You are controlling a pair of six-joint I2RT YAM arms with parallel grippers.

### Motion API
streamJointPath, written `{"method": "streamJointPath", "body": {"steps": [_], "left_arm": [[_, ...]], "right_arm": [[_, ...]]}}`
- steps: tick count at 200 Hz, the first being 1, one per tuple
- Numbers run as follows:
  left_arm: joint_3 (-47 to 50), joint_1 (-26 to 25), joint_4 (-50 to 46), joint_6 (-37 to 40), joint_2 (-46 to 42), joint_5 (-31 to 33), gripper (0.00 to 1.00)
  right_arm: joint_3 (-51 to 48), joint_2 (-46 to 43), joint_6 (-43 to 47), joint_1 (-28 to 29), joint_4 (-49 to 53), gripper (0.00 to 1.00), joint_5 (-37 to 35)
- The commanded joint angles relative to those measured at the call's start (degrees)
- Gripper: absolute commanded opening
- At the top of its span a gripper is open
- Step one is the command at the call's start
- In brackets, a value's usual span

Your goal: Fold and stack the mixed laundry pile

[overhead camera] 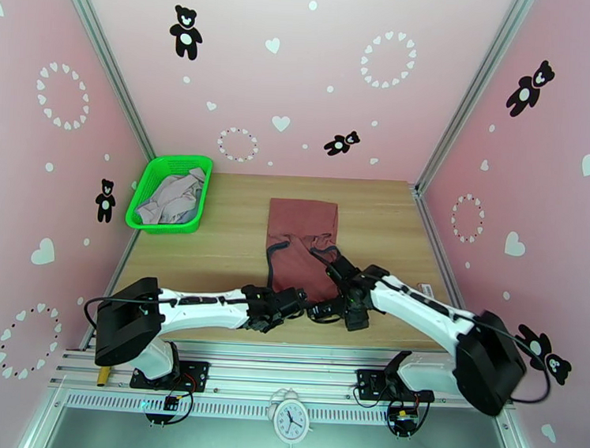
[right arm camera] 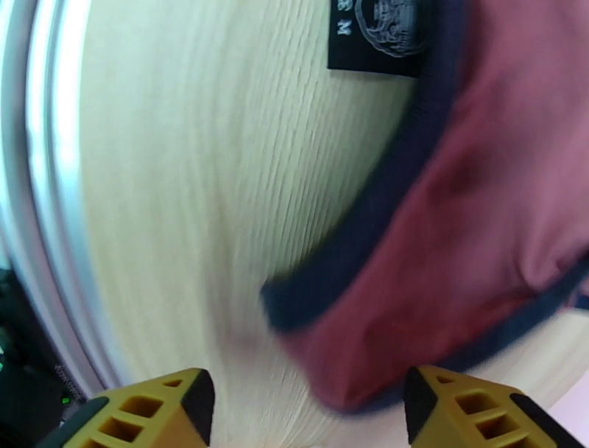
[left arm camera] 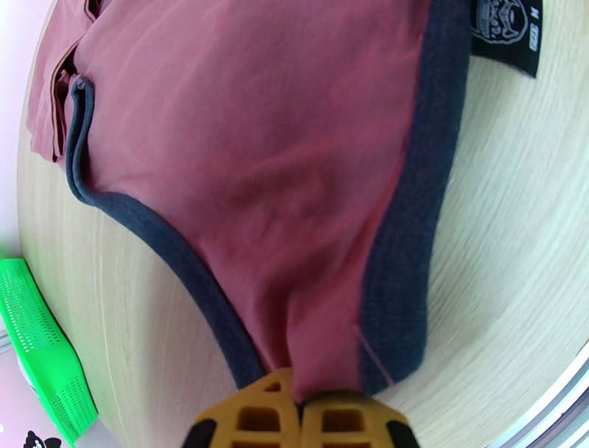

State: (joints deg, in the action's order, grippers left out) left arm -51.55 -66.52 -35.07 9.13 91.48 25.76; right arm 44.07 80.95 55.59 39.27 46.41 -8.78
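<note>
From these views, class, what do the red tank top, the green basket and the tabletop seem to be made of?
Tank top: soft matte knit, likely cotton jersey; it wrinkles and drapes.
Basket: bright moulded plastic; fine mesh walls.
Tabletop: pale wood or wood-look laminate; straight grain lines.

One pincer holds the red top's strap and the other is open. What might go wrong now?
1. The left pincer grips the tank top only by a narrow strap tip; a pull might slip it free.
2. The right pincer stands open with the other strap nearer one finger; closing may miss it, so the top lifts lopsided.
</note>
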Motion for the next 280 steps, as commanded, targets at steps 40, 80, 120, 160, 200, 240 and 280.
{"method": "streamJointPath", "body": {"steps": [40,80,120,160,200,240,280], "left_arm": [[1.4,0.0,1.5,-0.9,-1.6,4.4,0.00],[-1.2,0.1,-0.9,-3.4,-3.6,8.9,0.00],[-5.2,1.0,-2.8,-2.2,-6.0,17.3,0.00],[-11.3,6.4,-1.3,6.2,-6.2,18.1,0.00],[-19.4,18.1,4.6,16.7,-1.3,11.3,0.00],[-35.9,28.0,2.9,22.7,10.5,3.7,0.00],[-52.7,32.8,0.7,26.1,25.2,-1.7,0.00]], "right_arm": [[-0.9,6.0,0.9,-0.7,-6.9,0.32,-1.4],[1.7,-1.2,-0.6,-0.7,-5.8,0.00,-1.2],[5.6,-8.1,-1.8,-2.3,-8.9,0.00,-0.5],[13.9,-4.6,-4.1,-6.8,-14.4,0.00,-1.2],[26.1,6.9,-4.2,-10.1,-17.4,0.00,-5.5],[38.5,20.2,-6.5,-13.4,-20.0,0.00,-7.5],[48.4,33.0,-10.1,-15.8,-23.8,0.00,-9.6]]}}
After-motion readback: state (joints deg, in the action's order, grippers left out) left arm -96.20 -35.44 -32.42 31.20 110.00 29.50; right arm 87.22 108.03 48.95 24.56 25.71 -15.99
